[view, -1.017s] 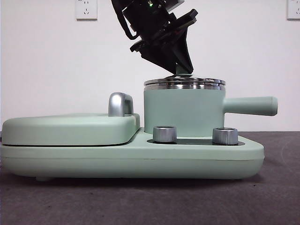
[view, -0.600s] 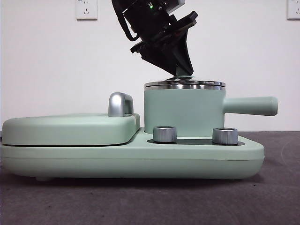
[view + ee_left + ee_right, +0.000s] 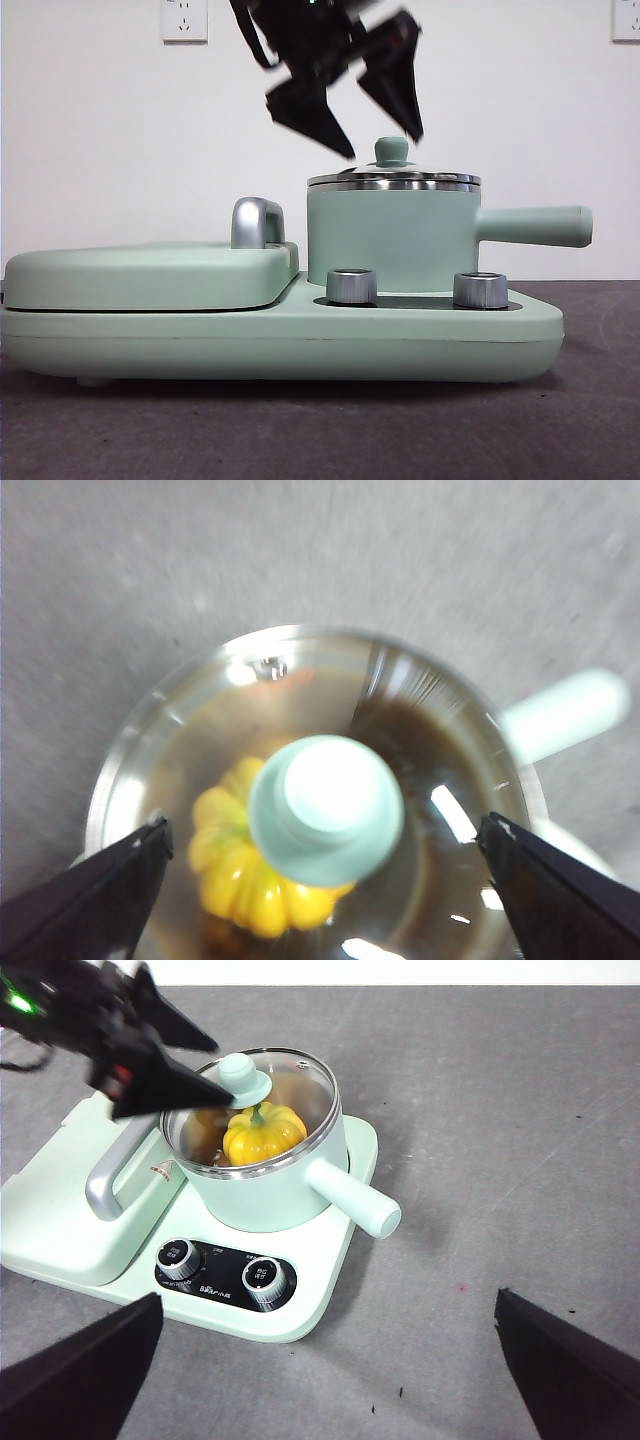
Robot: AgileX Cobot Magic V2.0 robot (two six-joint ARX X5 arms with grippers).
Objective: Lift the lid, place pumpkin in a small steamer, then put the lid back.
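The glass lid [image 3: 393,180] sits on the small steamer [image 3: 390,240], its mint knob [image 3: 390,151] bare. My left gripper [image 3: 380,140] hangs just above the knob, open, one jaw on each side and touching nothing. In the left wrist view the knob [image 3: 325,810] lies between the spread jaws of the left gripper [image 3: 325,825], and the pumpkin [image 3: 235,880] shows through the glass. The right wrist view shows the pumpkin [image 3: 263,1132] inside the steamer [image 3: 280,1195] under the lid [image 3: 300,1075]. My right gripper [image 3: 328,1298] is open, high over the table and away from the appliance.
The steamer's long handle [image 3: 535,226] sticks out to the right. A flat mint-green griddle cover [image 3: 150,275] with a steel handle [image 3: 255,222] lies to the left on the same base [image 3: 280,345]. Two steel dials [image 3: 351,286] [image 3: 480,290] stand in front.
My left gripper has let go of the lid's knob, opened and risen a little. The lid stays on the steamer.
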